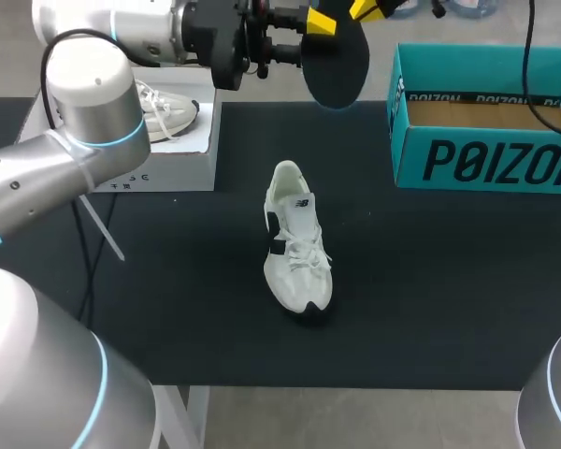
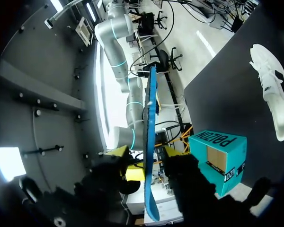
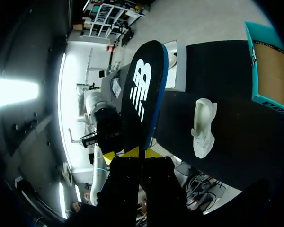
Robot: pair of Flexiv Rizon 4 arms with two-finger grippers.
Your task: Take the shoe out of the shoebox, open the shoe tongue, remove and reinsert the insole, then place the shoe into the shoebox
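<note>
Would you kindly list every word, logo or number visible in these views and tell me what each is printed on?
shoebox: large black brand lettering on its teal side, with smaller repeats along the rim. It is brand print, so it is not quoted.
insole: a white two-letter brand logo on its dark face, also not quoted.
shoe: a small dark side logo, too small to read.
white box: tiny marks on its front, too small to read.

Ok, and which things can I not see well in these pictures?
Inside of the shoe: head view, tongue and laces cover it.
Right gripper: head view, cut off by the top edge.
Shoebox: head view, right end cut off; near wall hides some floor.
Left gripper: left wrist view, too dark.
</note>
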